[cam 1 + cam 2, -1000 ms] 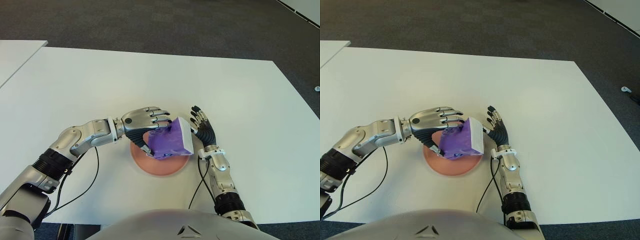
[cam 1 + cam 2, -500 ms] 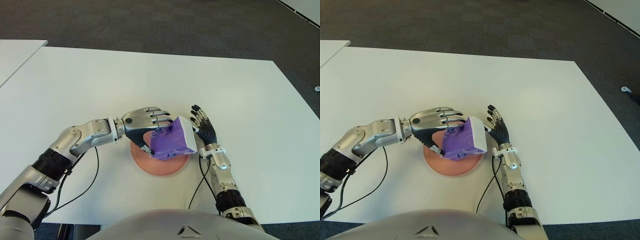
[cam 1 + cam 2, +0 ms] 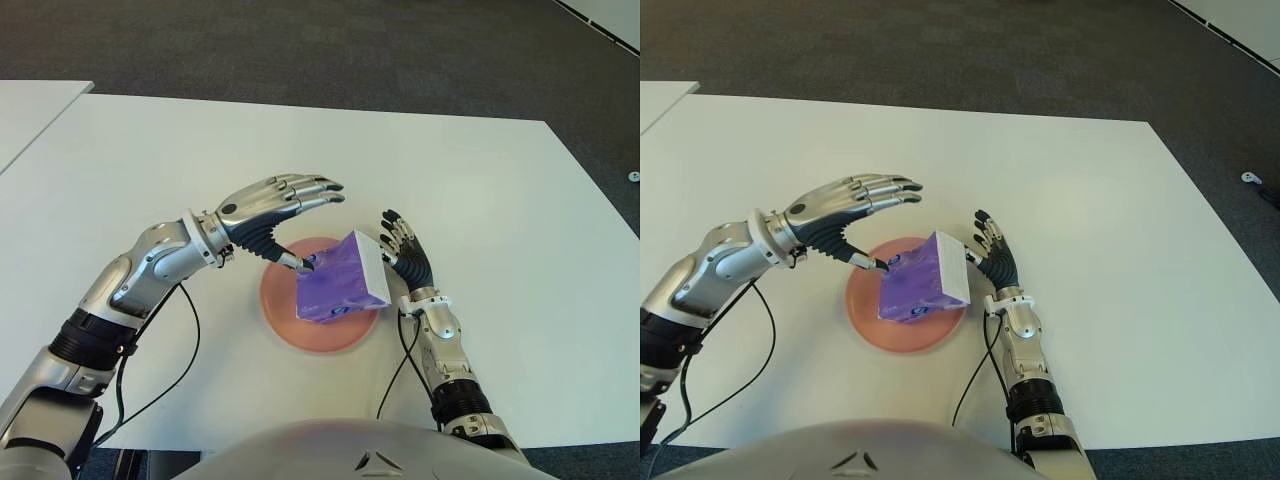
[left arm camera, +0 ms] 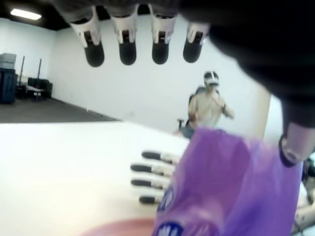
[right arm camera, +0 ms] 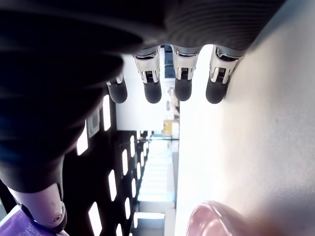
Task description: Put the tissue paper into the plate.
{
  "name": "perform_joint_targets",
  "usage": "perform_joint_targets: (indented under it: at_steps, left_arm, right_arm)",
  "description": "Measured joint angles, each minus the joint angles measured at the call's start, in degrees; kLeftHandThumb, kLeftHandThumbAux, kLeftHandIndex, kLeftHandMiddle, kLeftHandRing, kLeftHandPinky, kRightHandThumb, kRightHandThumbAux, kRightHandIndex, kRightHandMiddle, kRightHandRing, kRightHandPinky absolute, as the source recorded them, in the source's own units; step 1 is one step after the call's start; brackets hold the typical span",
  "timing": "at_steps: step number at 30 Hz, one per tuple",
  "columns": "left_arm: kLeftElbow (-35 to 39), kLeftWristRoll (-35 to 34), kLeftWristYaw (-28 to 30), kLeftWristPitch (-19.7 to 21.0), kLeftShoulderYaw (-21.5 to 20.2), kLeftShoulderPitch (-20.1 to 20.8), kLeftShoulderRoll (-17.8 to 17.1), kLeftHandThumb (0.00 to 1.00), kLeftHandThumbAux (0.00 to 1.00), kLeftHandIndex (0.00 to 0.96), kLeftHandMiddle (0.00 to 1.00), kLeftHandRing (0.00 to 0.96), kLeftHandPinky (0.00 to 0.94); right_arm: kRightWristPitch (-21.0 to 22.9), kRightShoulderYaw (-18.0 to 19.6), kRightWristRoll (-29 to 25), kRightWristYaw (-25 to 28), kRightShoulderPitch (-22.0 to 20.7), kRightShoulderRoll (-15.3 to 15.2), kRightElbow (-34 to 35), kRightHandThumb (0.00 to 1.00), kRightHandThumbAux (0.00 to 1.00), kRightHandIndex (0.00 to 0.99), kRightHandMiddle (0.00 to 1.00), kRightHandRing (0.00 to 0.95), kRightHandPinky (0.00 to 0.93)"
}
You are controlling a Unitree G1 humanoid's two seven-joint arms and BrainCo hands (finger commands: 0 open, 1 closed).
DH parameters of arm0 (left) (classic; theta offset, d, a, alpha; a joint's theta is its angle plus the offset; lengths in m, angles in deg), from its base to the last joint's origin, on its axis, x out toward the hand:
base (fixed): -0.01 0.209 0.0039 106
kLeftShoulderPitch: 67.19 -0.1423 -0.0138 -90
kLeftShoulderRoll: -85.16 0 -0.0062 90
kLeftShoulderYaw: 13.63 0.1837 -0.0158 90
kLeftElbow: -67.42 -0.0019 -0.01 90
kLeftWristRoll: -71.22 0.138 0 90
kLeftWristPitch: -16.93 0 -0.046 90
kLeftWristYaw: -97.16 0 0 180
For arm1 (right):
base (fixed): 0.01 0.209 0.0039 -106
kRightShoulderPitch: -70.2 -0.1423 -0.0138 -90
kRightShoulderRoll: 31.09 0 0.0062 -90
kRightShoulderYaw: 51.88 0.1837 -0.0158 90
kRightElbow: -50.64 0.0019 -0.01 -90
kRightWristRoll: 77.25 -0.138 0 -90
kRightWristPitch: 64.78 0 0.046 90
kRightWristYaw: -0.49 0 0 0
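1. Tissue paper pack (image 3: 341,288): the purple wrapper carries dark blue printed marks with white lettering, visible near its lower edge in the head views and in the left wrist view (image 4: 170,216). The characters are too blurred to read.
2. No other text, label, brand, number or sign is legible.

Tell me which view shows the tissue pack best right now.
The left eye view: the whole tissue pack shows, lying on the plate. The right eye view matches. The left wrist view shows only purple wrapper; the right wrist view, a corner.
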Motion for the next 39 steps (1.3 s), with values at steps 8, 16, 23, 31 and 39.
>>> perform_joint_targets:
  at_steps: [8, 16, 23, 31, 39]
  left_arm:
    - [0.23, -6.58, -4.12, -0.4, -5.26, -3.07, 4.85, 0.264, 0.582, 0.147, 0.02, 0.0, 0.003]
    - [-5.91, -13.74, -6.39, -1.03, -7.19, -1.61, 12.29, 0.307, 0.627, 0.182, 0.054, 0.014, 0.0]
    - [-10.4, -16.36, -8.28, -3.37, -9.13, -0.07, 16.72, 0.56, 0.704, 0.346, 0.088, 0.033, 0.0]
    - [-10.45, -17.34, -8.76, -5.79, -11.37, -0.49, 18.05, 0.674, 0.719, 0.409, 0.104, 0.033, 0.0]
    - [-14.48, -17.24, -11.56, -7.08, -13.65, -2.2, 19.7, 0.673, 0.722, 0.411, 0.127, 0.038, 0.0]
  right_arm:
    - [0.02, 0.0, -0.01, 0.02, 0.12, -0.03, 0.23, 0.05, 0.654, 0.0, 0.0, 0.0, 0.0]
    - [0.57, -0.07, -0.05, 0.33, 0.78, -0.16, 1.26, 0.035, 0.669, 0.0, 0.0, 0.0, 0.0]
    - [0.7, -0.25, -0.03, 0.98, 0.95, -0.09, 1.84, 0.04, 0.651, 0.0, 0.0, 0.0, 0.0]
    - [1.11, -0.25, 0.08, 0.95, 1.05, -0.06, 1.93, 0.086, 0.609, 0.0, 0.0, 0.0, 0.0]
    - [1.19, -0.22, 0.33, 0.92, 1.39, -0.15, 2.19, 0.109, 0.59, 0.0, 0.0, 0.0, 0.0]
